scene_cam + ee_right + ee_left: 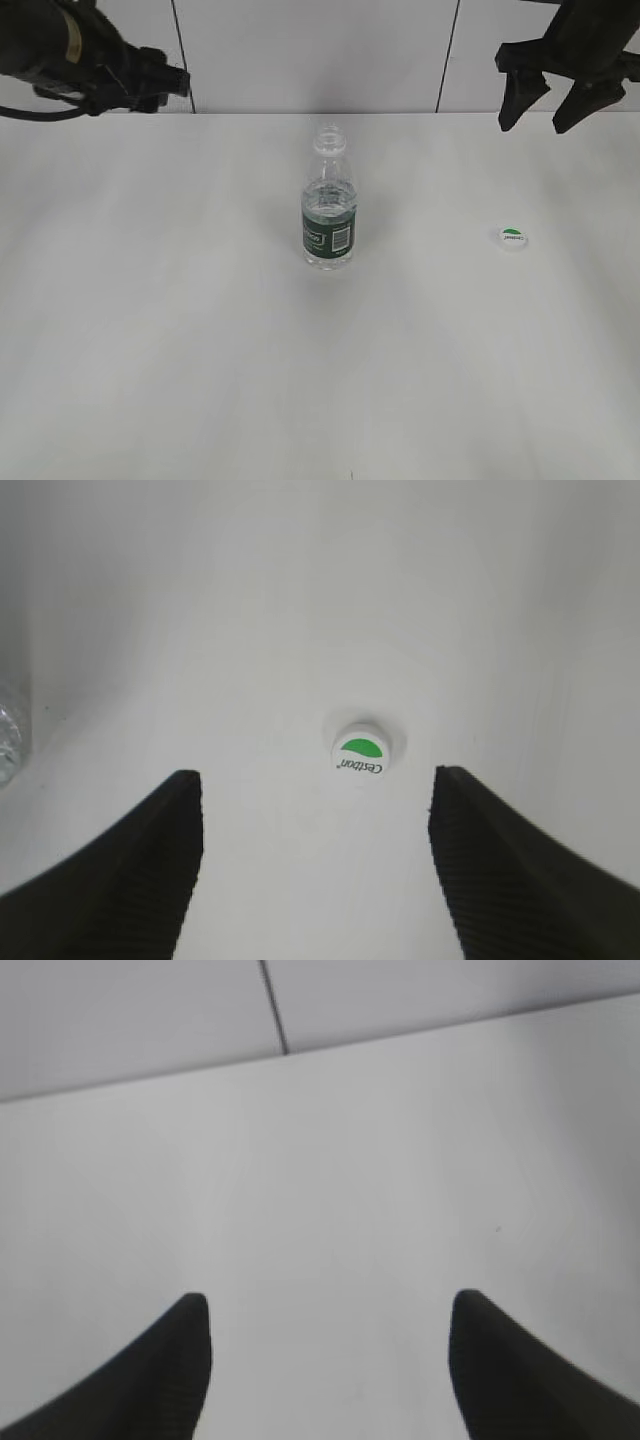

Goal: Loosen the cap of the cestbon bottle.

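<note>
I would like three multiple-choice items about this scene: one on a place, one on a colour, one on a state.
1. Where is the cap?
A. on the bottle's neck
B. on the table, right of the bottle
C. in the left hand

2. What colour is the bottle's label?
A. dark green
B. red
C. yellow

3. How is the right hand?
A. shut on the cap
B. shut on nothing
C. open, above the cap

Key:
1 B: it lies alone on the table.
2 A: the bottle wears a dark green wrap.
3 C: its fingers stand apart, touching nothing.
</note>
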Controlling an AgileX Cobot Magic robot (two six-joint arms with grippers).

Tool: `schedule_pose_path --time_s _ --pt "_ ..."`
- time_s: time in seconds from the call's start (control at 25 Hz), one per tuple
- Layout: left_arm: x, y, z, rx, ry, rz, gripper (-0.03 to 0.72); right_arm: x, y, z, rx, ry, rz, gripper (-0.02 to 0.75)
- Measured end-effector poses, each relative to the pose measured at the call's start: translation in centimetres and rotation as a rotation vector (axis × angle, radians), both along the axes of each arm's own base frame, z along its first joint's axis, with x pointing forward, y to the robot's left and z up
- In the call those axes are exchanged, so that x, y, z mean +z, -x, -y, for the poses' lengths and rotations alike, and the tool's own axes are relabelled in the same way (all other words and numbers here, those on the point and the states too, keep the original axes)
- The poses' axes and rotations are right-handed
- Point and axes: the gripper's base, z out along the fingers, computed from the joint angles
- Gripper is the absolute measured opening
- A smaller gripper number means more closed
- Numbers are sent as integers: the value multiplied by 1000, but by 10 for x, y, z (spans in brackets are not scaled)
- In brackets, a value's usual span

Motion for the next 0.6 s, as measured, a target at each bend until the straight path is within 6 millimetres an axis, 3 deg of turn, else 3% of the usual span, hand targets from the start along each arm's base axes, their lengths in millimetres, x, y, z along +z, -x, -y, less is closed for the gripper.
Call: schedule_pose_path --time_s 0.36,0.6 --pt "4 19 -8 55 -24 -356 385 13 -1 0 1 -5 35 536" --pt "23 9 -45 103 37 -536 351 18 1 0 -14 -10 45 536"
